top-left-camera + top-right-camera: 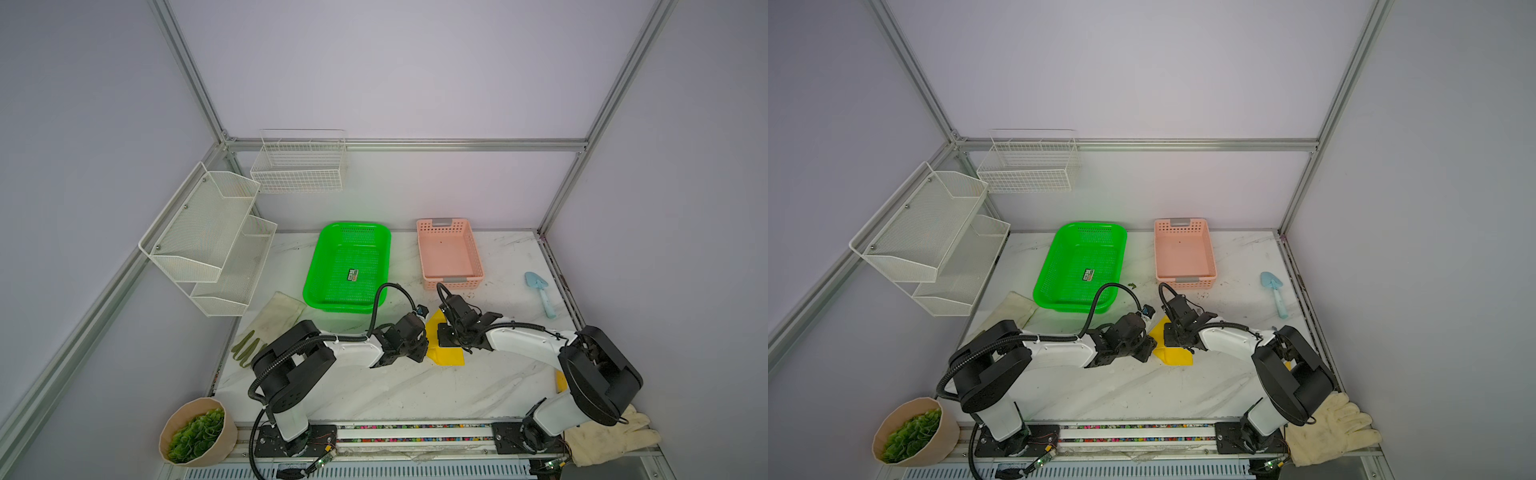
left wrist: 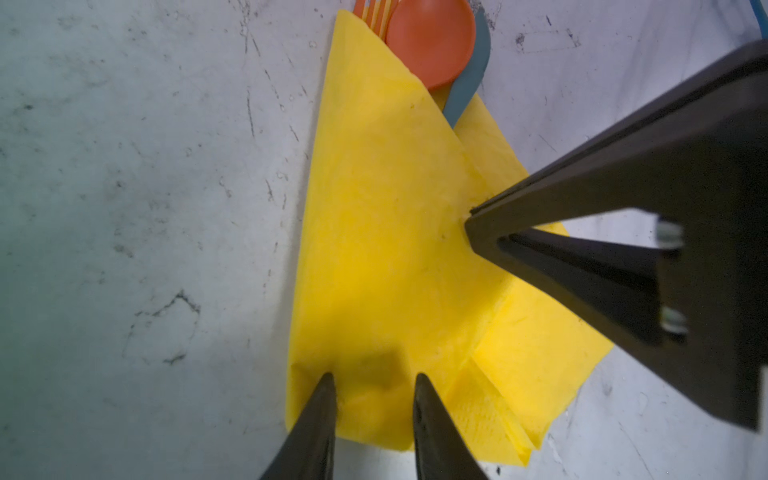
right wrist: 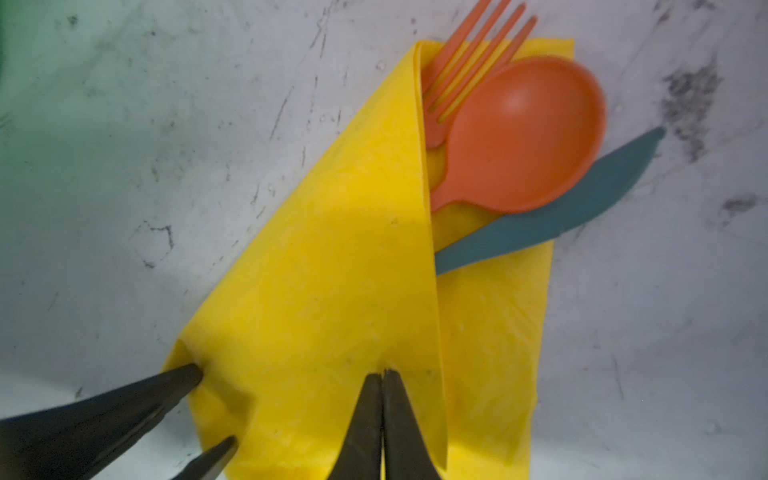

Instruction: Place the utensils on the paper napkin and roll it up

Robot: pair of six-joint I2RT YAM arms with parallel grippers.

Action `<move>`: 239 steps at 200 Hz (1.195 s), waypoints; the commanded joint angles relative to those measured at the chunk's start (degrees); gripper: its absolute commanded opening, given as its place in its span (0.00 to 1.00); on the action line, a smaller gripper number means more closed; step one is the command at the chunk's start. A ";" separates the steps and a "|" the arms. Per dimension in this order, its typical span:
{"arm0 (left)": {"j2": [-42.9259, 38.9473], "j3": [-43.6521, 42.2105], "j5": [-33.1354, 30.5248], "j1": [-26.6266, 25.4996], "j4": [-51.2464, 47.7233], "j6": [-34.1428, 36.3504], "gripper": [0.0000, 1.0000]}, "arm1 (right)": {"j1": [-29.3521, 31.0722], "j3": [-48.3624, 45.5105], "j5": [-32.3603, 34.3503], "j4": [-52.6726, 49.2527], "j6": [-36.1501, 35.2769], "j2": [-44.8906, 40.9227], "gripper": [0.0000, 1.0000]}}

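The yellow paper napkin (image 1: 451, 357) (image 1: 1177, 357) lies mid-table between both arms. One flap (image 3: 332, 291) is folded over the utensils' handles. Sticking out past its far end are the orange spoon (image 3: 523, 133) (image 2: 432, 37), the orange fork (image 3: 469, 62) (image 2: 376, 10) and the teal piece (image 3: 561, 212) (image 2: 469, 83). My left gripper (image 2: 374, 376) (image 3: 216, 405) is open a little, its tips on the napkin's near end (image 2: 386, 228) with a bulge of paper between them. My right gripper (image 3: 382, 372) (image 2: 469, 216) is shut, its tips pressed on the flap's edge.
A green basket (image 1: 353, 225) and a pink basket (image 1: 453, 284) stand behind the napkin. The light blue toy shovel (image 1: 540, 291) lies at the right. Cream gloves (image 1: 282, 316) (image 1: 611, 436) lie left and front right. White wire racks (image 1: 216, 241) hang on the left wall. A potted plant (image 1: 195, 432) stands front left.
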 commanded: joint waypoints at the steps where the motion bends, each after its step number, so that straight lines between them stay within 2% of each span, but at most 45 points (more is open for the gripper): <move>1: 1.37 -1.85 -0.55 -0.56 -1.18 -1.61 0.32 | -0.38 1.18 0.04 -1.17 1.27 -4.28 0.10; 24: 1.55 -1.78 -0.98 -1.15 -1.39 -2.69 0.31 | -0.44 -0.79 -2.15 2.73 3.63 -5.09 0.14; 71: 1.90 -2.27 -2.63 -3.25 -1.82 -4.94 0.30 | -0.62 -3.10 -3.96 8.16 5.36 0.94 0.13; 128: 1.42 -3.42 -4.16 -6.46 -1.80 -9.38 0.30 | -1.00 -4.00 -1.39 8.52 5.04 2.81 0.09; 172: 1.23 -3.01 -3.94 -11.40 -0.65 -13.98 0.30 | -1.06 -3.56 -1.64 9.66 3.29 6.10 0.08; 201: -2.51 -4.18 -4.86 -12.68 -0.71 -16.01 0.31 | -1.02 -4.02 -2.91 10.93 2.38 6.63 0.07; 239: -10.93 -5.79 -6.74 -12.62 -3.43 -14.87 0.40 | -0.10 -6.76 -7.01 14.60 2.12 7.07 0.07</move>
